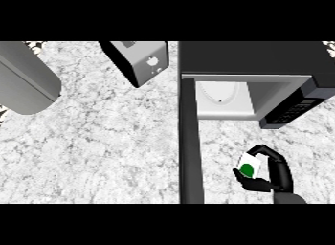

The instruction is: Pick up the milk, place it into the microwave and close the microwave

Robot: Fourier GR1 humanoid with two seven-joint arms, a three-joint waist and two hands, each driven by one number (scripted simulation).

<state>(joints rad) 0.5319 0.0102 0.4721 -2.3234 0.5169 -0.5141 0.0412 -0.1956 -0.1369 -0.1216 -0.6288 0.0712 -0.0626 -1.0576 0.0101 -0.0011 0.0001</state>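
Note:
The milk point(249, 165) is a small white carton with a green round mark, held above the counter in front of the microwave. My right hand point(275, 173) is curled round it, fingers on its right side and thumb below it. The black microwave point(269, 60) stands at the back right with its cavity point(223, 98) showing a white turntable inside. Its door point(189, 143) is swung wide open and juts toward me as a long dark slab just left of the carton. My left hand does not show.
A toaster point(139, 60) sits at the back centre, left of the microwave. A large grey rounded object point(18, 79) lies at the far left. The marble counter point(99, 153) spreads left of the door.

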